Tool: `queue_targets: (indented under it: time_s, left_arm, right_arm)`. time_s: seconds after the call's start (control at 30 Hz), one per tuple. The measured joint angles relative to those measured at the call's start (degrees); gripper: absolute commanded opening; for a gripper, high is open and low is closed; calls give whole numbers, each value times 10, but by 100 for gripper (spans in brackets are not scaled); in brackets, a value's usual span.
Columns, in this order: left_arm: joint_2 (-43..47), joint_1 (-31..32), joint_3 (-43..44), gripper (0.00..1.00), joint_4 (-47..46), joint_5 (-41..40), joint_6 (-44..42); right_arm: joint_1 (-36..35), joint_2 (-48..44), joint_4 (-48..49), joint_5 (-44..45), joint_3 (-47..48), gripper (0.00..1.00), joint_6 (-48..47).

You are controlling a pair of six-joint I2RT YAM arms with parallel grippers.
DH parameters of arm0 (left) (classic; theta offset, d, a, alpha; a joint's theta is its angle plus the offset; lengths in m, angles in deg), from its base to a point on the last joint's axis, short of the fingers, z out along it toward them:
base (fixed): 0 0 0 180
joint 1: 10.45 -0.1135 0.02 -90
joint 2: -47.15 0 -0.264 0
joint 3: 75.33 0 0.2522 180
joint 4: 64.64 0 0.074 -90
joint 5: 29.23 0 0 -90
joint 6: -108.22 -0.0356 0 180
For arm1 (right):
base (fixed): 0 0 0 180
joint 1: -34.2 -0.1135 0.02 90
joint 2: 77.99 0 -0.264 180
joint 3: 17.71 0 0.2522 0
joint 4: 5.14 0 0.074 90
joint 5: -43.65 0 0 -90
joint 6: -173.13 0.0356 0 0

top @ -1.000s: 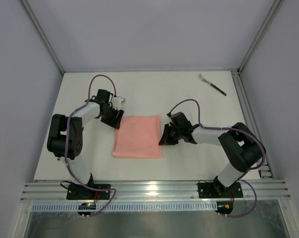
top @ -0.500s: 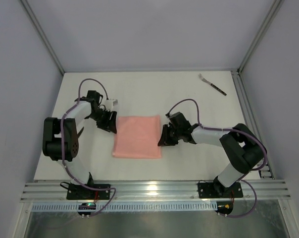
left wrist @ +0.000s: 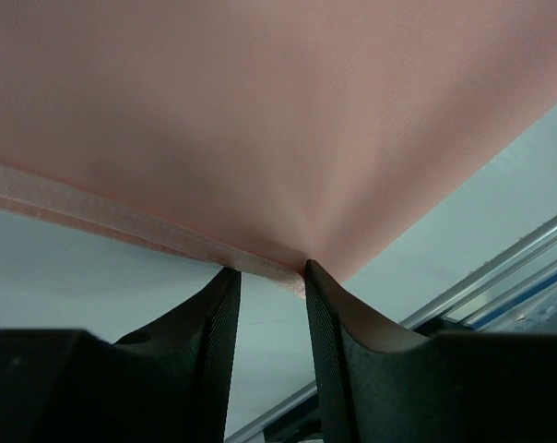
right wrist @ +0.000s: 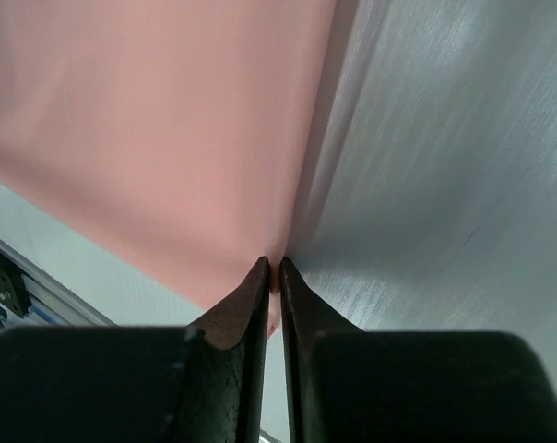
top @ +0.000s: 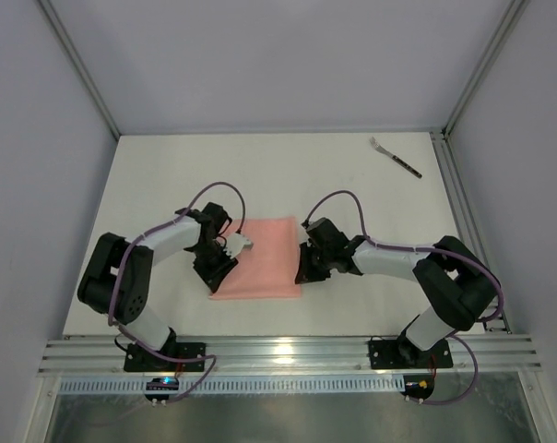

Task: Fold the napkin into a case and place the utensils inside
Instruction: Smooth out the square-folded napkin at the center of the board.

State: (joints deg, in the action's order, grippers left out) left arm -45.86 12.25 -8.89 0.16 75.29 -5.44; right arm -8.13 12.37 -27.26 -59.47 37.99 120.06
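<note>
The salmon-pink napkin (top: 265, 254) lies folded as a flat rectangle in the middle of the white table. My left gripper (top: 219, 274) is at its near-left edge. In the left wrist view the napkin (left wrist: 260, 120) fills the top, and the left gripper (left wrist: 267, 272) is open, its fingertips at the hemmed edge with bare table between them. My right gripper (top: 302, 269) is at the napkin's right edge. Seen from the right wrist, the right gripper (right wrist: 271, 266) is shut on a thin pinch of that edge of the napkin (right wrist: 140, 120). The fork (top: 396, 157) lies far off at the back right.
An aluminium rail (top: 278, 353) runs along the near table edge, over both arm bases. A metal frame strip (top: 452, 194) borders the right side, close to the fork. Grey walls enclose the left, back and right.
My left arm has swung from the napkin's far-left corner to its near-left edge, its jaws narrowing. My right gripper has shifted slightly nearer along the right edge and closed again.
</note>
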Motion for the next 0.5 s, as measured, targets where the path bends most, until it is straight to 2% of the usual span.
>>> queue_targets:
  time_s: [0.07,0.13,0.17,0.2,0.3,0.4,0.5]
  left_arm:
    - [14,12,-16,37,-2,-17,-14]
    - [39,27,-38,38,-11,-43,-35]
    - [52,35,-50,38,-15,-58,-44]
    - [62,43,-61,40,-21,-73,-54]
    - [74,59,-75,42,-24,-100,-71]
    - [78,62,-80,45,-28,-118,-81]
    - [86,62,-86,48,-34,-131,-87]
  right_arm:
    - [-3,0,-3,0,0,12,1]
    - [-4,0,-3,-1,0,18,1]
    - [-5,-1,-4,-1,0,22,1]
    - [-6,-1,-6,-1,1,30,1]
    - [-5,-10,-23,6,8,41,-2]
    - [13,-18,-41,10,19,45,-7]
    - [50,-12,-46,12,49,46,-17]
